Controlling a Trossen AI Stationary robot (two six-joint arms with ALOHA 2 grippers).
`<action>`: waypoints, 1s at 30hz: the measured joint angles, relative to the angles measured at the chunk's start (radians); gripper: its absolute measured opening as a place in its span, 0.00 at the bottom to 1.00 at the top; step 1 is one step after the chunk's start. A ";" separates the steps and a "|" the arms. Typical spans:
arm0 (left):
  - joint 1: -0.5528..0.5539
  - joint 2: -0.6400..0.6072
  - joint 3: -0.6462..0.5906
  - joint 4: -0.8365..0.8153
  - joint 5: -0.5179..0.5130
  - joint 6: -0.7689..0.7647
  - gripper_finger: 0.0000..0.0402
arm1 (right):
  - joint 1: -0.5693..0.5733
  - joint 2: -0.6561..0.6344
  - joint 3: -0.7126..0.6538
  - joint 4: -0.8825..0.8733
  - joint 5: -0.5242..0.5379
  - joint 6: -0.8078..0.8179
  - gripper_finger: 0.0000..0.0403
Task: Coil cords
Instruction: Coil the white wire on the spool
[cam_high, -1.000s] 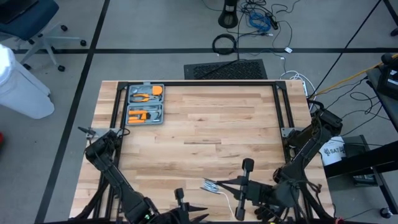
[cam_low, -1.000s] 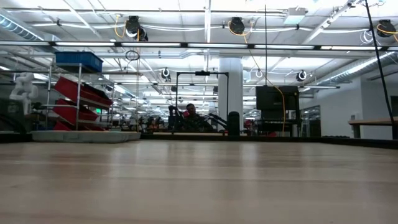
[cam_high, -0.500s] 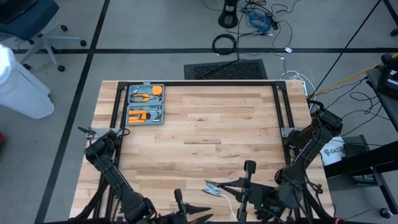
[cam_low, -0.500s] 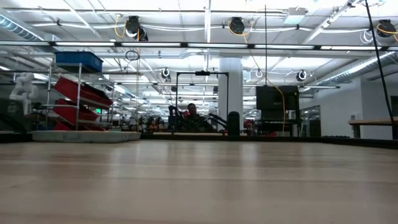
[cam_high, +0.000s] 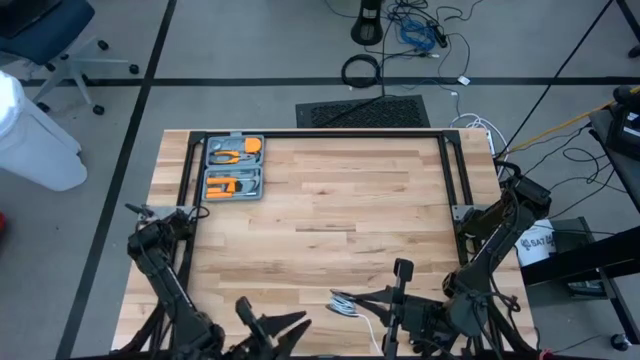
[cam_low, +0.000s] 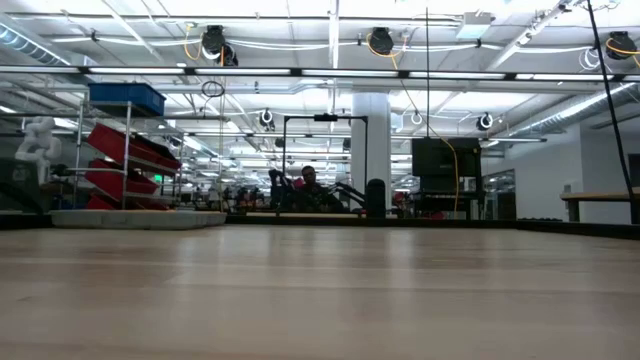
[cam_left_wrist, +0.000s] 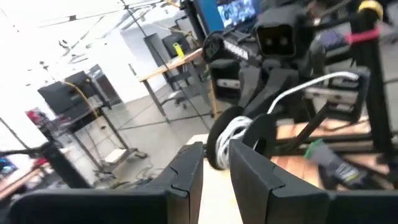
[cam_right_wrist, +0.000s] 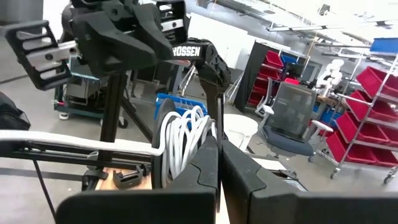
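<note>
The white cord (cam_high: 344, 303) is wound into a small coil of several loops (cam_right_wrist: 180, 144) near the table's near edge. My right gripper (cam_high: 340, 297) is shut on its reel and points level toward the table's left. The coil also shows in the left wrist view (cam_left_wrist: 231, 134), straight ahead of my left gripper (cam_left_wrist: 216, 180). My left gripper (cam_high: 295, 325) stands to the left of the coil, apart from it, level and open with nothing between its fingers. The low view shows neither gripper nor cord. My right gripper pinches the rim of the coil's black reel (cam_right_wrist: 198, 140) between its two fingers (cam_right_wrist: 208, 165), coming level from the table's right. The loops stand upright beside the fingertips, held above the tabletop. A loose tail (cam_right_wrist: 68, 140) leads off from the coil, and in the high view it trails toward the near edge (cam_high: 368, 328).
A grey tool case (cam_high: 233, 167) with orange tools lies open at the table's far left. A black frame (cam_high: 450, 170) runs along the table's far and side edges. The bare wood in the middle (cam_high: 330, 220) is free room.
My left gripper has risen, drawn back toward the table's left and rolled about its own axis, keeping the same gap. My right gripper has held still with the coil.
</note>
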 joint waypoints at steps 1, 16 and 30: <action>-0.003 0.000 0.000 -0.003 -0.009 0.016 0.21 | 0.000 0.000 0.000 -0.001 0.000 -0.006 0.00; -0.075 0.000 0.000 -0.276 0.103 -0.275 0.21 | 0.000 0.000 0.000 -0.094 0.017 -0.010 0.00; -0.040 0.001 0.000 -0.502 0.192 -0.538 0.21 | -0.002 0.000 0.000 -0.405 0.027 0.168 0.00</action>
